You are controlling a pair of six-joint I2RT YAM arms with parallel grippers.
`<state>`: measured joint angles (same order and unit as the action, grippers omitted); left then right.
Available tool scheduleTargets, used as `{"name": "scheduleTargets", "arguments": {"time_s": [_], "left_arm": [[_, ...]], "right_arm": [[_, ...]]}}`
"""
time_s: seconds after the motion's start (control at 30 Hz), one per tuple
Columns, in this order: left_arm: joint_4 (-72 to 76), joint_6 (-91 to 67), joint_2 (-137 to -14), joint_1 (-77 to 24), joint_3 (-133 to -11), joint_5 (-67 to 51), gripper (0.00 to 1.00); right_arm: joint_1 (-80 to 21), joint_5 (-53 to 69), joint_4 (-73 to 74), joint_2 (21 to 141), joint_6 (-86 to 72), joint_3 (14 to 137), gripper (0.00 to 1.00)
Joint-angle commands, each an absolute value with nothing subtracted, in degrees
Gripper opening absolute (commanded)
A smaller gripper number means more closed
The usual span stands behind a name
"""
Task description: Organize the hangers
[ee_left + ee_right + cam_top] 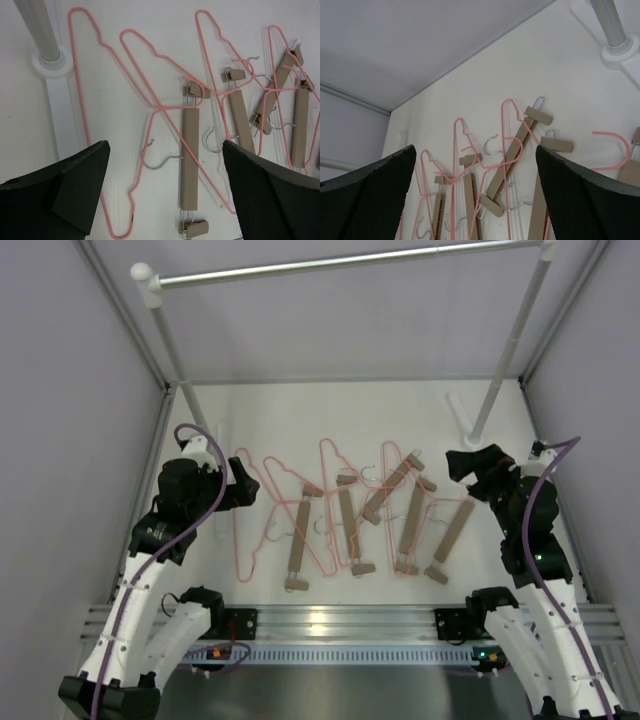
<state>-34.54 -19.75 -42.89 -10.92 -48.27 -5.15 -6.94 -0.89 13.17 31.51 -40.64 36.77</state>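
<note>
White table [330, 420] inside a grey-walled cell; silver rail [340, 265] across the far end, carried on two white posts [165, 330], one at the far left corner and one at the far right.

Pink wire hangers [162, 107]: about four, lying flat mid-table in a loose row, hooks toward the right; several cross one another and run over or under the wooden bars; exact layering cannot be told.

Wooden bar hangers [190, 157]: five, tan, with clip ends and silver hooks; laid flat among the pink ones, four running roughly near-to-far, the middle one slanted and overlapping its neighbours; the rightmost lies close to the right arm.

Left claw [240, 490]: at the left end of the row, above the outermost pink hanger; fingers [80, 185] spread wide, gripping nothing.

Right claw [458, 468]: at the right end of the row, near the foot of the right post; jaws equally wide, gripping nothing.

All hangers on the table; none on the rail.
</note>
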Motion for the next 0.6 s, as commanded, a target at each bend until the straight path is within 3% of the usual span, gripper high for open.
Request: {"name": "scheduleTargets", "arguments": {"time_s": [0.0, 0.2, 0.57], "left_arm": [[-31.4, -19.2, -42.1, -10.5, -47.7, -5.3, 0.98], [-31.4, -21.9, -42.1, -10.5, -47.2, -1.3, 0.98], [-31.6, -23.9, -42.0, -10.5, -48.7, -4.5, 0.98]], "right_arm": [[-6.5, 2.4, 14.9, 31.6, -40.0, 38.2, 1.00], [-6.4, 5.5, 18.5, 31.8, -38.2, 39.0, 0.99], [-6.5, 8.1, 25.0, 25.0, -36.7, 39.2, 0.99]]}}
